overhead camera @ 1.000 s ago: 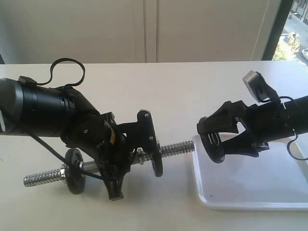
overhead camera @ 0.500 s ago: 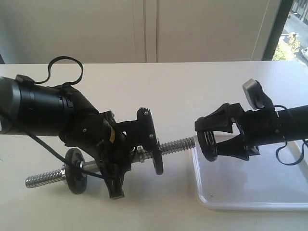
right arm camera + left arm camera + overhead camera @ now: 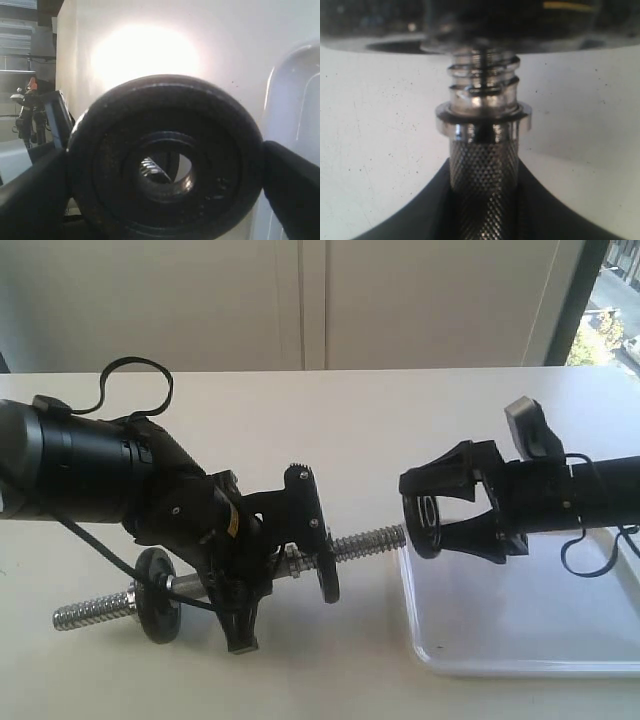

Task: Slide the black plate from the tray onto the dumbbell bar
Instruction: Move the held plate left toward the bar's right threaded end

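Right hand [image 3: 415, 515] pinches the small round black cast-iron plate [image 3: 220, 150] by its rim, over the edge of the white plastic tray [image 3: 500, 665]. Its hole meets the tip of the chrome dumbbell bar [image 3: 370, 540]. Left hand [image 3: 272, 568] clamps the bar's knurled middle.

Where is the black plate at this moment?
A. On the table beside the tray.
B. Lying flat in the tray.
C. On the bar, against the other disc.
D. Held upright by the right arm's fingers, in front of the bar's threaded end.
D: the right fingers hold the black plate upright, and the threaded tip of the dumbbell bar shows through its hole in the right wrist view.
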